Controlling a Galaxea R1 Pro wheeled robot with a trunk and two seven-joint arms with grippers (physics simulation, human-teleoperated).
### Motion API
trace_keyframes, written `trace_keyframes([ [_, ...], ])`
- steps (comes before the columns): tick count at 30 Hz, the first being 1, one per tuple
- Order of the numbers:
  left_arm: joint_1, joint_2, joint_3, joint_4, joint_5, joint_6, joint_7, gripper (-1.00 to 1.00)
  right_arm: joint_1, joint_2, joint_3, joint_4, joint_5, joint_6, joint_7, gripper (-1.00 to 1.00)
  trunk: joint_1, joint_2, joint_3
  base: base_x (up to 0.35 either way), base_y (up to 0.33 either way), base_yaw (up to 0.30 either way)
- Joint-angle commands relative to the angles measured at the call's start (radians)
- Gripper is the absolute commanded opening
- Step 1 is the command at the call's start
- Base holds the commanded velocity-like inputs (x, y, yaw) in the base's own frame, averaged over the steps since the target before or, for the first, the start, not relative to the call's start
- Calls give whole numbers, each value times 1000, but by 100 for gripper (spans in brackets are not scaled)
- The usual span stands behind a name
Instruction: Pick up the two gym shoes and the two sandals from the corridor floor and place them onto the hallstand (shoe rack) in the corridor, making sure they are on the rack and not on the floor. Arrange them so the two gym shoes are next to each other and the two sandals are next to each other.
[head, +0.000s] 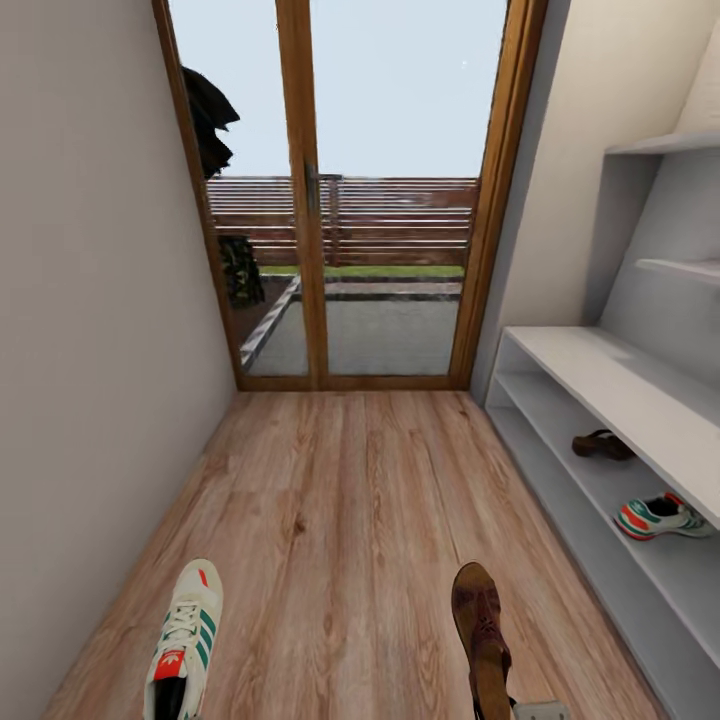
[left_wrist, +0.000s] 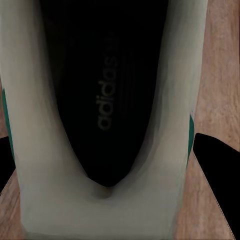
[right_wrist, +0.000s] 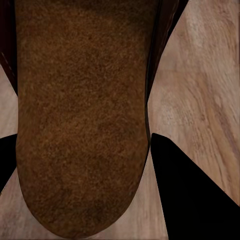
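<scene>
1. My left gripper holds the heel of the gym shoe above the corridor floor. Its dark fingers flank the shoe, jaws closed on it.
2. My right gripper likewise holds the heel of the sandal, jaws closed.
3. Both shoes' long axes run away from me, toes toward the glass door.
4. The hallstand is to my right, with a second sandal and second gym shoe shelved.
</scene>
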Motion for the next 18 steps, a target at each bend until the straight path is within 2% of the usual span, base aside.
trace_keyframes([
  [1, 0, 0, -1, 0, 3, -3, 2, -100, -1, -1, 6, 1, -6, -3, -3, -100, 0, 0, -1, 296, 182, -250],
  [18, 0, 0, -1, 0, 4, -3, 2, -100, -1, -1, 6, 1, -6, -3, -3, -100, 0, 0, -1, 290, 198, -263],
])
